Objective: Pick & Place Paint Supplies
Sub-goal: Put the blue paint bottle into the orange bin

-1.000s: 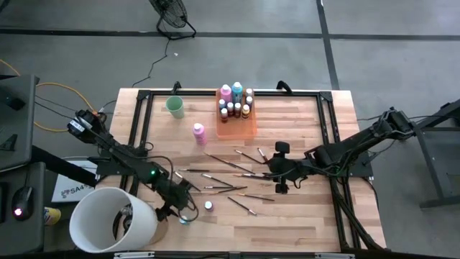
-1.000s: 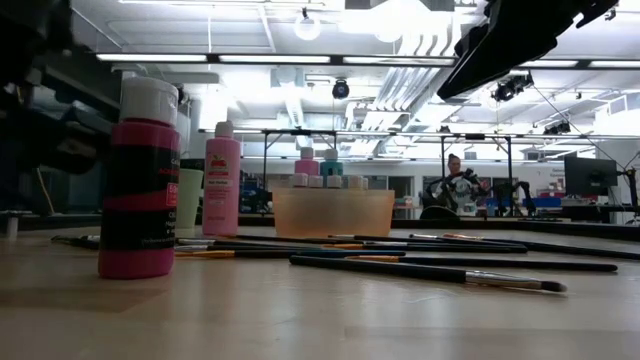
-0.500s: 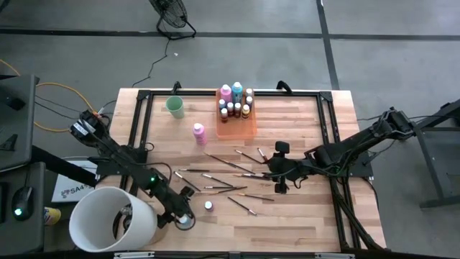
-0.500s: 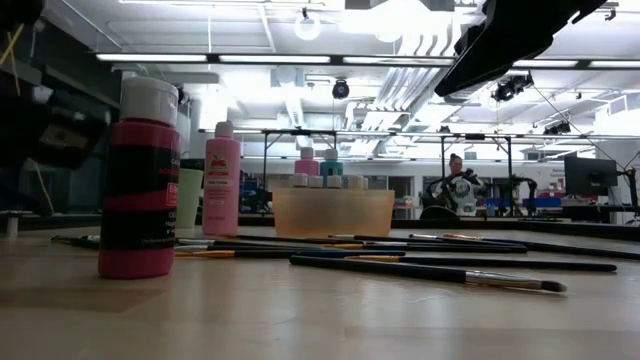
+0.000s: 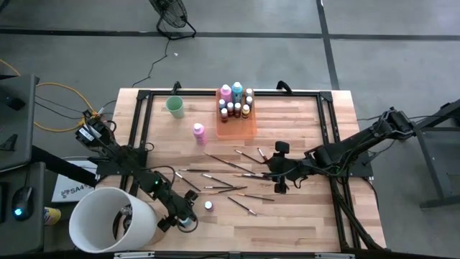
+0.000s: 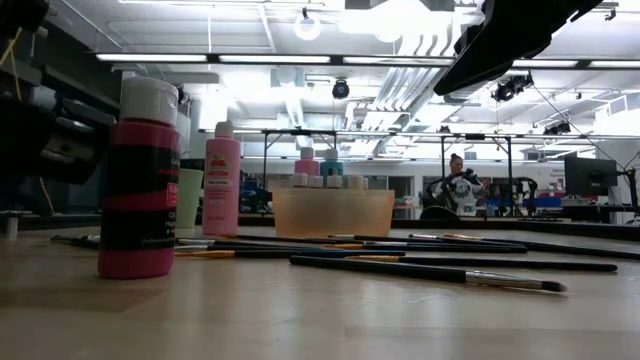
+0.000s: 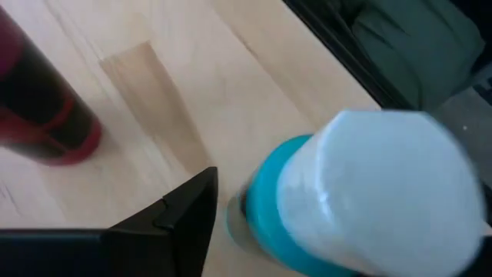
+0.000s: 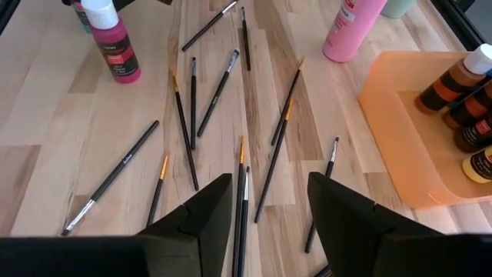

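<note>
I see the wooden table (image 5: 302, 216) with a big white bucket (image 5: 108, 219) off its near left corner. At the far middle sits the translucent orange tray (image 5: 241, 129), loaded with a pink bottle (image 5: 226, 91), a teal bottle (image 5: 237, 90) and a cluster of tiny dark bottles (image 5: 234, 109) with pale caps. Left of the tray stands the mint-green cup (image 5: 175, 106), and nearer to me a pale pink bottle (image 5: 198, 132) stands alone on the wood.

My left gripper (image 5: 185, 219) is down near the front left edge, beside the bucket. Its wrist camera shows a teal bottle with a white cap (image 7: 361, 200) close against one dark finger (image 7: 181, 219); I cannot tell whether the claw is grasping it or merely around it. A darker pink bottle (image 8: 115, 46) stands just beside that spot.

My right gripper (image 8: 265, 211) hovers over the middle of the table with its fingers spread and nothing between them. The thin brushes (image 8: 184, 131) lie scattered flat on the wood under and ahead of it, some crossing.
</note>
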